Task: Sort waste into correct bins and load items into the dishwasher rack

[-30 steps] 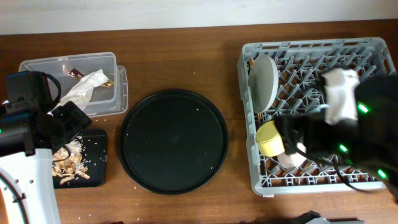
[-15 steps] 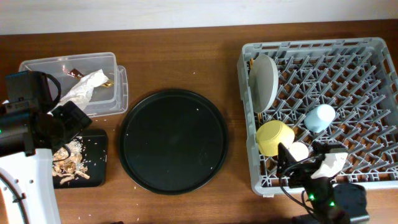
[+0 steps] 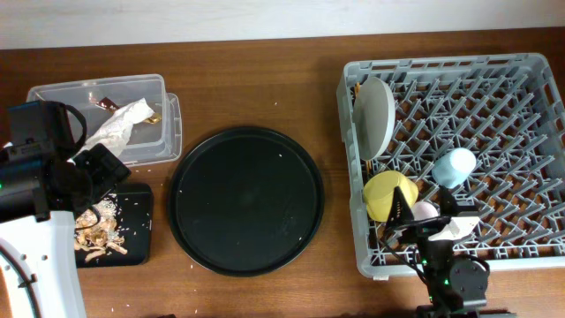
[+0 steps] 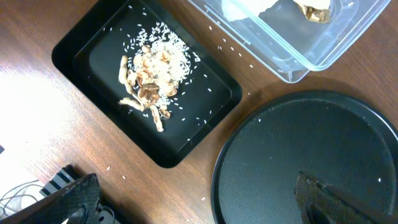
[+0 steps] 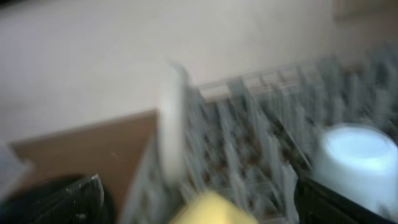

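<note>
The grey dishwasher rack [image 3: 530, 79] holds the grey-blue plate [image 3: 374, 115] on edge, the yellow bowl [image 3: 385, 194], the light-blue cup [image 3: 454, 166] and the pink cup [image 3: 425, 210]. My right gripper [image 3: 422, 231] is open and empty over the rack's front edge, beside the pink cup. Its blurred wrist view shows the plate [image 5: 173, 118], the cup [image 5: 357, 162] and the bowl [image 5: 211, 213]. My left gripper [image 4: 202, 205] is open and empty, above the table between the shallow black tray [image 4: 74, 43] of food scraps [image 4: 149, 81] and the round tray. The clear tub [image 3: 53, 95] holds the napkin [image 3: 119, 124] and the foil wrapper [image 3: 108, 103].
The large round black tray [image 3: 245, 200] lies between the bins and the rack, and it also shows in the left wrist view [image 4: 311, 155]. Rice crumbs are scattered on the wood around the black tray. A thin brown tip [image 3: 358, 89] behind the plate may be the chopsticks.
My right arm has pulled back from over the rack to its front edge, which uncovers the light-blue cup standing in the rack. The left arm has not moved.
</note>
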Motion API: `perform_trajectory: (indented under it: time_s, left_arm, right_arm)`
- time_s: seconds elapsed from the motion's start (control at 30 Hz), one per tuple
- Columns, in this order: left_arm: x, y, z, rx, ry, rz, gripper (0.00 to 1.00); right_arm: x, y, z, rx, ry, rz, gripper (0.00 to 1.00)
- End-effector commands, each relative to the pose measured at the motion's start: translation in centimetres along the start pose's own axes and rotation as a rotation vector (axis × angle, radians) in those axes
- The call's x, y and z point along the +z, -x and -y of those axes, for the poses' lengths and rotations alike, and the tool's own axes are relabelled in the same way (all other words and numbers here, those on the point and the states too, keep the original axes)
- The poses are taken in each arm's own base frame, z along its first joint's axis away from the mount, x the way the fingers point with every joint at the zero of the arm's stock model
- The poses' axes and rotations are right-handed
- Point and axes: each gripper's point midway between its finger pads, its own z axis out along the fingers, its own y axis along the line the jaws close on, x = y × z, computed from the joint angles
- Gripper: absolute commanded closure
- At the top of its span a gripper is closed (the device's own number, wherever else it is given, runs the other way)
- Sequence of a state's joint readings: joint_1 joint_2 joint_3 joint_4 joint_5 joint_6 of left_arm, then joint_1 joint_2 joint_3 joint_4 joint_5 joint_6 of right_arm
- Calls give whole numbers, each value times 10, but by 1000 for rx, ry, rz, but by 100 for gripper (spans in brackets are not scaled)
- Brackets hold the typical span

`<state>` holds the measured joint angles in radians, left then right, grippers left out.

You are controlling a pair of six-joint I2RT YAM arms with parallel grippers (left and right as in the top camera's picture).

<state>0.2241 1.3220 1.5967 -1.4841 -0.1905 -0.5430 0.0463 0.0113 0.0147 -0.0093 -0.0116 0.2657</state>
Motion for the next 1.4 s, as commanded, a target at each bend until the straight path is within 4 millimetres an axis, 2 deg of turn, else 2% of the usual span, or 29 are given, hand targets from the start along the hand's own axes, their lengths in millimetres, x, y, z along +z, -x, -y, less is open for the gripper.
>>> perform_trajectory:
  time_s: [0.0,0.57,0.67,0.73,0.77,0.8,0.83,0.9,0.97,1.0,1.07,1.13,1.27,1.37]
  left_arm:
    - [-1,0,-1,-4,-2,0,1]
    - [-1,0,-1,-4,-2,0,1]
    - [0,-7,-6,4,20,-34,1]
    - [-7,-15,-11,10,19,-28,1]
    - [-9,-18,-13,41,20,-2,1]
    - [-8,-25,-8,147,-29,70,0]
    - [-3,-30,1,205,-79,115,1]
    - [13,-53,34,358,-291,256,0]
    - [31,-74,46,397,-435,362,1]
    - [49,-85,47,388,-491,428,1]
    - [89,-110,35,382,-469,434,1]
    - [109,-123,30,385,-458,414,1]
    - [98,-105,42,407,-547,659,1]
    - [79,-103,62,480,-697,892,1]
  right_arm:
    - [-2,-13,31,-4,-129,-42,1]
    - [-3,-12,34,-21,-144,-39,1]
    - [-3,-12,34,-21,-143,-39,1]
    - [-3,-12,34,-21,-144,-39,1]
    - [-3,-12,34,-21,-144,-39,1]
    - [-3,-12,34,-21,-143,-39,1]
    - [-3,-12,34,-21,-144,-39,1]
    - [-3,-12,34,-21,-143,-39,1]
    - [-3,-12,34,-21,-144,-39,1]
    - [-3,-12,34,-21,-144,-39,1]
    - [-3,-12,34,-21,-143,-39,1]
    - [-3,-12,34,-21,-144,-39,1]
    - [-3,-12,34,-21,-144,-39,1]
    - [-3,-12,34,-21,-144,-39,1]
